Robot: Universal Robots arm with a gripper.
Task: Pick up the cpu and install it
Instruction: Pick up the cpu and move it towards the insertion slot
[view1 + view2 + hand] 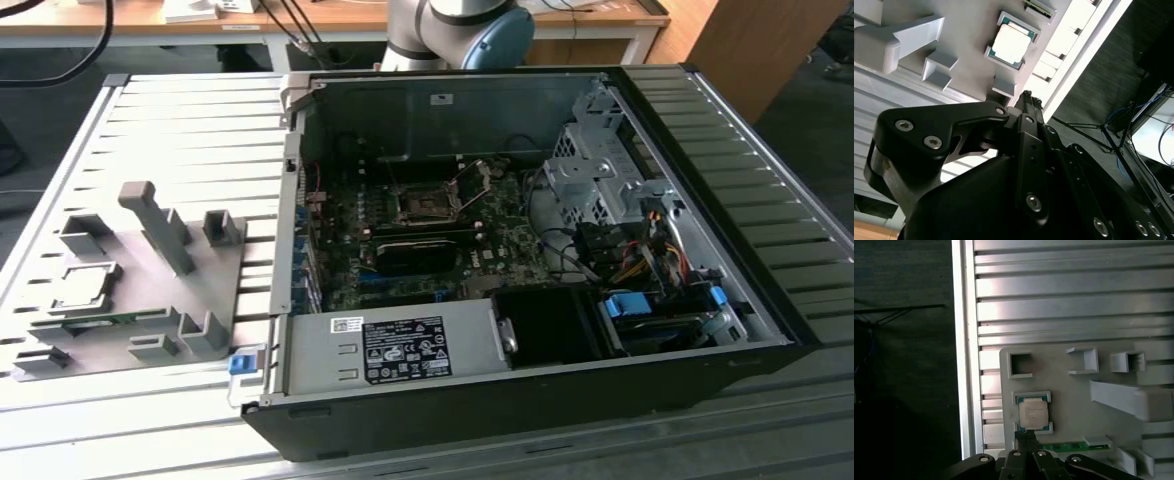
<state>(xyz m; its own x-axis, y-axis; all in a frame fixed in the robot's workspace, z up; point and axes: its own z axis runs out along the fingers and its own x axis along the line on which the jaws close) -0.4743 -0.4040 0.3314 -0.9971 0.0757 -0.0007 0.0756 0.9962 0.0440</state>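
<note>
A silver-topped cpu point(1033, 413) lies flat in a square recess of a grey holder point(1074, 405). It sits close to the holder edge that runs along the table point(174, 130) edge at the exterior view's left. In both wrist views the black claw point(1025, 434) hangs above it, fingertips pressed together and carrying nothing, its tip lined up just beside 1 side of the cpu.

A clean pick likely needs the claw spread wider than the cpu, centred over it, and closed on the 2 sides where the raised lip looks open.

A green memory stick point(1066, 446) lies just beside the recess, and a tall post point(158, 225) stands further along the holder. Bare slats separate the holder from the open computer case point(534, 425), leaving free room there.
</note>
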